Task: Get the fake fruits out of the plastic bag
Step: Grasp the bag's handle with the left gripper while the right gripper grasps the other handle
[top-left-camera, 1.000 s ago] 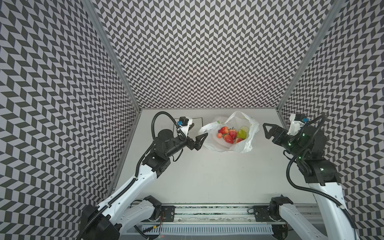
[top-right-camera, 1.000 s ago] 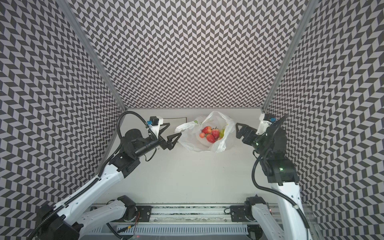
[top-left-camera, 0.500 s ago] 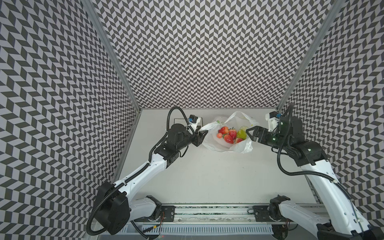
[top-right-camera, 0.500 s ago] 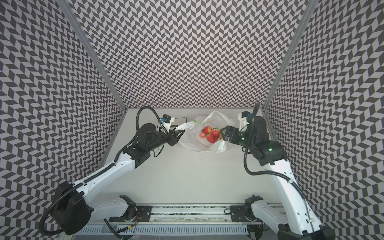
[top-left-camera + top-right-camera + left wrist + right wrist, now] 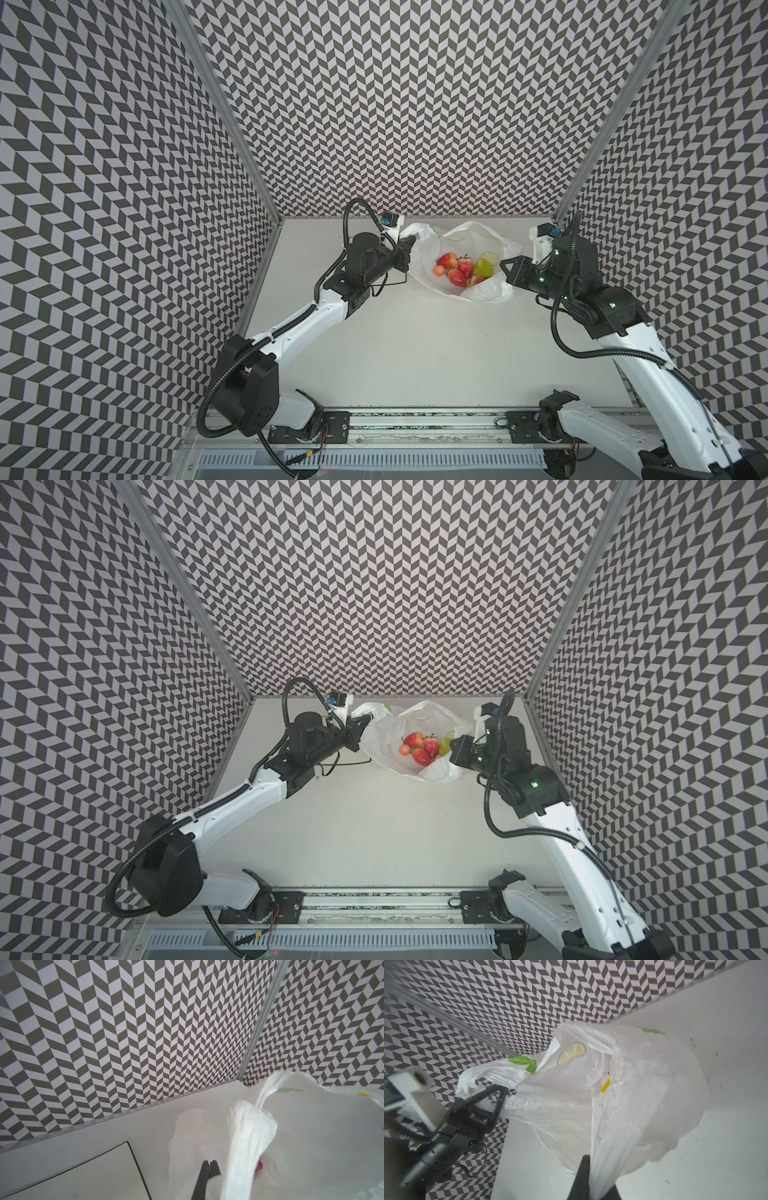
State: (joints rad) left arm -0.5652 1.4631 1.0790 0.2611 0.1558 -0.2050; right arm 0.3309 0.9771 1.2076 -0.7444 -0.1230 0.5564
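The plastic bag (image 5: 424,266) (image 5: 384,739) is thin, white and crinkly, and lies at the back of the table with its mouth held wide. Inside lie the fake fruits (image 5: 457,270) (image 5: 422,750): red strawberries, a small pinkish cherry (image 5: 438,271) and a yellow-green pear (image 5: 483,268). My left gripper (image 5: 409,245) (image 5: 209,1162) is shut on the bag's left edge, with a handle (image 5: 249,1126) draped beside its fingers. My right gripper (image 5: 505,266) (image 5: 593,1172) is shut on the bag's right side, with plastic pinched between its fingers. A patch of red fruit (image 5: 259,1166) shows through the film.
A flat white plate with a black rim (image 5: 83,1174) lies on the table just left of the bag, under my left arm. Patterned walls close in the back and both sides. The bag sits near the back wall.
Both arms swung in from the sides to the bag. Both grippers went from open to shut on its edges, and the bag's mouth now stands wider.
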